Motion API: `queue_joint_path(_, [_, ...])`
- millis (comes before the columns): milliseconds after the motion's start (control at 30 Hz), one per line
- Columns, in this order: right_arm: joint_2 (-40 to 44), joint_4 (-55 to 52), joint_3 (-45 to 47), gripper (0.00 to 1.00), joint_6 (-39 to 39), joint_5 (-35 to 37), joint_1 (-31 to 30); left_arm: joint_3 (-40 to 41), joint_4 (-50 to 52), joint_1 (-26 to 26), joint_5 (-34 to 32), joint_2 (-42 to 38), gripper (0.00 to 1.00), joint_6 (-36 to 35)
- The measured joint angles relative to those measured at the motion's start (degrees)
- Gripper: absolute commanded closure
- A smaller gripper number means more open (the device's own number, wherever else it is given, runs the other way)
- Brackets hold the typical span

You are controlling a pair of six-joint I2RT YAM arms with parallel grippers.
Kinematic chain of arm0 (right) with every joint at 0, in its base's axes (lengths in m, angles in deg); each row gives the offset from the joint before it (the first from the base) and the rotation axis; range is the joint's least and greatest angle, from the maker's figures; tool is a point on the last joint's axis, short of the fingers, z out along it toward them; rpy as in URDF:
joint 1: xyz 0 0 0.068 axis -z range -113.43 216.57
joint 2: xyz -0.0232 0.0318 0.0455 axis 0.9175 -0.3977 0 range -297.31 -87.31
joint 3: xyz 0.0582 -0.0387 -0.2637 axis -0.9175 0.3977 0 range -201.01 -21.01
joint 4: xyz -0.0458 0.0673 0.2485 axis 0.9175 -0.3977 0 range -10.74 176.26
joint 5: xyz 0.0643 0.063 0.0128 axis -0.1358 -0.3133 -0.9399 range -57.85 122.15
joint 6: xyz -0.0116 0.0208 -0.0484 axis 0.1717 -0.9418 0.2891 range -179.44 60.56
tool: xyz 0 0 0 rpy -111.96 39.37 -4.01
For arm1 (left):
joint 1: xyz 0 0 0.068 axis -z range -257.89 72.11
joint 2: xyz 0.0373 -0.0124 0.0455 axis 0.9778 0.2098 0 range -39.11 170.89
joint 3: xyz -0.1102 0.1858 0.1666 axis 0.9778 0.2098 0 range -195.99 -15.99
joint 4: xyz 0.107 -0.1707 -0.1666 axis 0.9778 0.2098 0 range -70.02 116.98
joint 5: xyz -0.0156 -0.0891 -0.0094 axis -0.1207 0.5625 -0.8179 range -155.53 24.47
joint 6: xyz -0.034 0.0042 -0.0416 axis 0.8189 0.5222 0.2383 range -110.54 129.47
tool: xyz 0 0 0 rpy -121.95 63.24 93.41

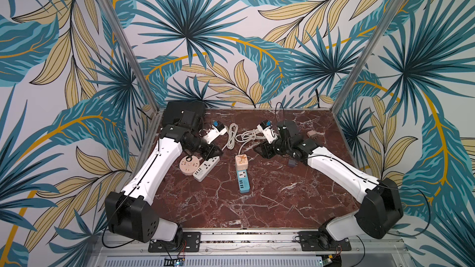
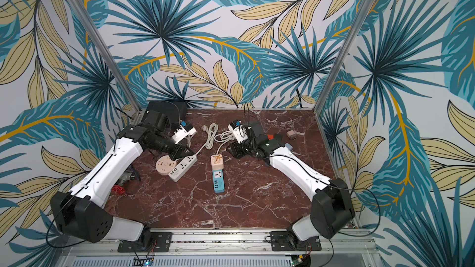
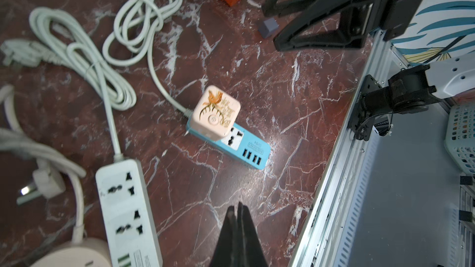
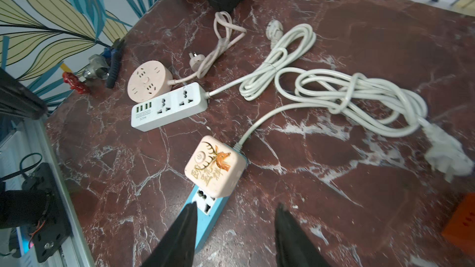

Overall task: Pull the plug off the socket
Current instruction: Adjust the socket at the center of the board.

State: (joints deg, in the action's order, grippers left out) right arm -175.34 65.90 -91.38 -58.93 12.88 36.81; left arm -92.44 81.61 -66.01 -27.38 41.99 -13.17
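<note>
Pink cube plug [image 4: 214,166] sits in the blue power strip [image 4: 209,227] — right gripper [image 4: 237,204], parted and empty, just right of it; left gripper [image 3: 236,205], clenched, nearby left.

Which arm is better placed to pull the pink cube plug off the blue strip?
Probably right: the right gripper is open, with the pink cube plug just ahead on the blue power strip. The left gripper is shut, by the white power strip.
</note>
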Motion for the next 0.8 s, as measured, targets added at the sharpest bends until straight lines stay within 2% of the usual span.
queue_joint_path(100, [-6.3, -2.3, -5.9, 0.45, 5.2, -3.3, -1.0, 5.3, 0.3, -3.1, -0.1, -1.0, 1.00, 0.0])
queue_joint_path(267, [-13.7, -8.1, -12.5, 0.37, 15.5, -3.9, -4.8, 12.1, -0.6, -6.1, 0.0, -2.0, 1.00, 0.2])
queue_joint_path(433, [-19.0, -16.1, -17.8, 0.30, 25.5, -2.5, -7.6, 13.7, -1.7, -6.4, 0.4, -3.4, 1.00, 0.5])
queue_joint_path(667, [-20.1, -22.6, -18.7, 0.23, 38.0, 0.4, -8.0, 14.4, -2.5, -6.4, 1.7, -3.8, 1.00, 0.6])
queue_joint_path(767, [-20.1, -23.6, -18.7, 0.15, 41.9, 1.0, -8.0, 14.6, -2.7, -6.4, 1.9, -3.7, 1.00, 0.6])
queue_joint_path(800, [-20.1, -24.0, -18.8, 0.07, 43.1, 1.2, -8.0, 14.6, -2.7, -6.4, 2.0, -3.7, 1.00, 0.6])
